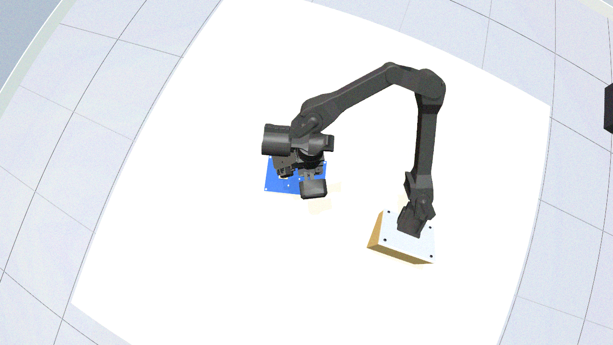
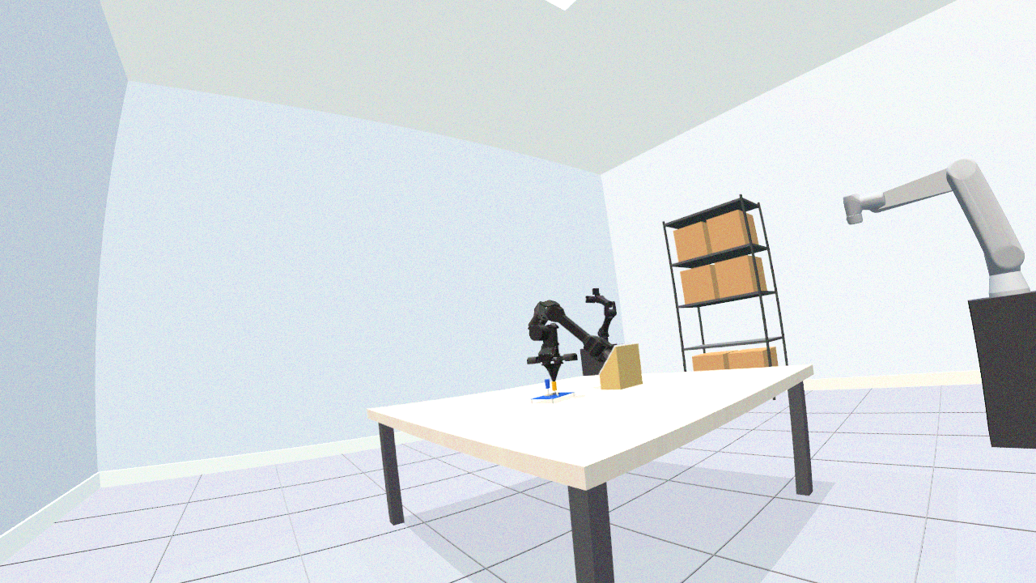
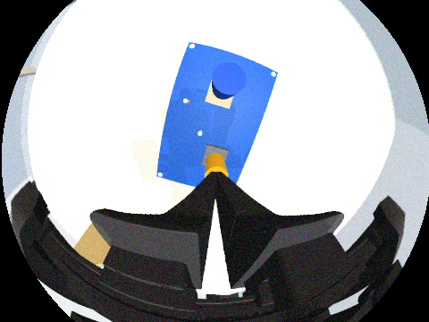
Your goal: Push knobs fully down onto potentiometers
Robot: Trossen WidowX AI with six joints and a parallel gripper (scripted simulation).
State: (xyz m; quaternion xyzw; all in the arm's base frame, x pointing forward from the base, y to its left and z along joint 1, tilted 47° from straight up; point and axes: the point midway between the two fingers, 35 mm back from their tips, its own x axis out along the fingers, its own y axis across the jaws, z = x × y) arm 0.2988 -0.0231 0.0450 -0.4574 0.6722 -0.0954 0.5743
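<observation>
The blue circuit board (image 1: 271, 182) (image 2: 541, 397) (image 3: 243, 127) stands on the table. The blue knob (image 2: 546, 383) (image 3: 229, 80) stands upright above a cream potentiometer (image 3: 218, 102), with a gap below it in the exterior view. The orange knob (image 2: 554, 385) (image 3: 215, 163) is above a grey potentiometer (image 3: 208, 154); a small gap seems to show below it. My gripper (image 2: 554, 379) (image 3: 215, 176) is shut with nothing between its fingers. Its tips are at the top of the orange knob; whether they press on it I cannot tell. The arm hides the knobs in the top view.
My arm (image 1: 426, 132) stands on a tan wedge block (image 1: 375, 232) (image 2: 622, 367) (image 3: 93, 245) on the table (image 1: 205, 240) (image 2: 507, 427). A shelf with boxes (image 2: 737, 277), a grey arm (image 2: 988, 217) and another black arm (image 2: 608, 309) are in the background.
</observation>
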